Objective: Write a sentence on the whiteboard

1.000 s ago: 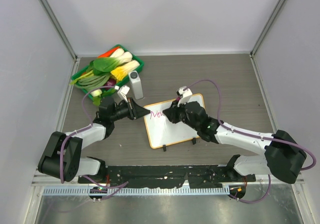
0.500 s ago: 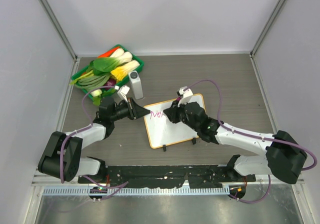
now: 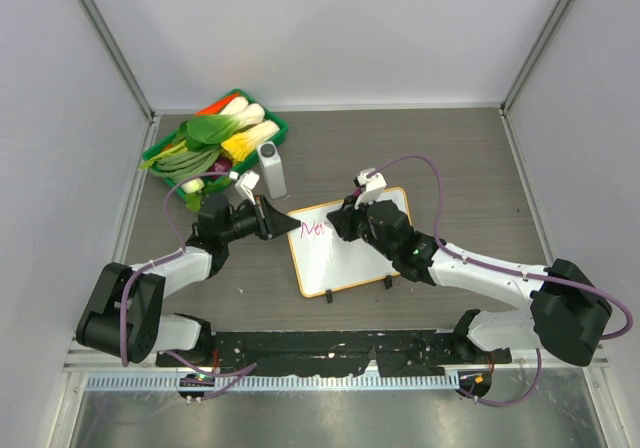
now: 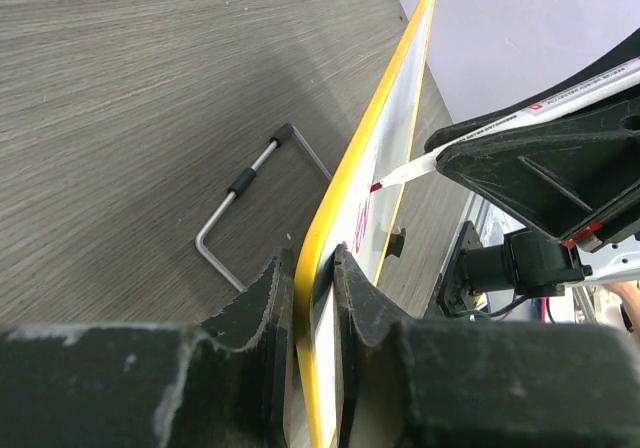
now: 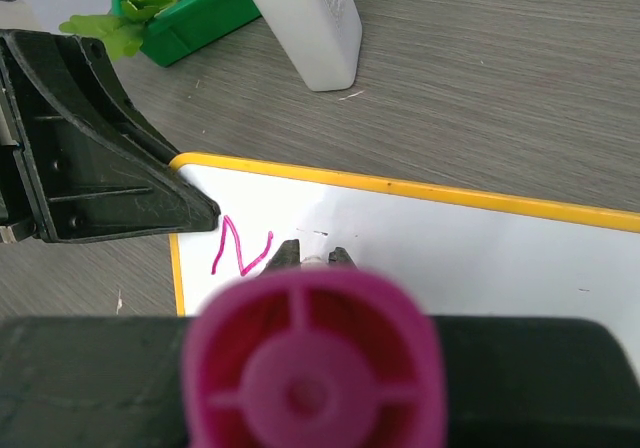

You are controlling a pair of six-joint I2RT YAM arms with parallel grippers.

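Sitting on the grey bench [image 3: 450, 148], the whiteboard [image 3: 345, 258] is pinched by the left hand [image 4: 312, 263]; the right hand [image 3: 348, 224] clamps a marker [image 5: 310, 368]. Only the left wrist view shows a wire bracket [image 4: 240, 183].

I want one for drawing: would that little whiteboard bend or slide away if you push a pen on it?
Probably stiff: the whiteboard shows a straight frame edge-on. It looks thin, so likely light and apt to slide on the table; perhaps that is why the left pincer clamps its edge while the marker writes.

whiteboard [image 3: 352, 260] ×1 | marker [image 5: 312, 368] ×1 | claws ×2: left claw [image 3: 292, 225], right claw [image 3: 339, 227] | green tray [image 3: 277, 128] ×1, upper left | white block [image 3: 271, 171] ×1 | wire stand [image 4: 243, 181] ×1
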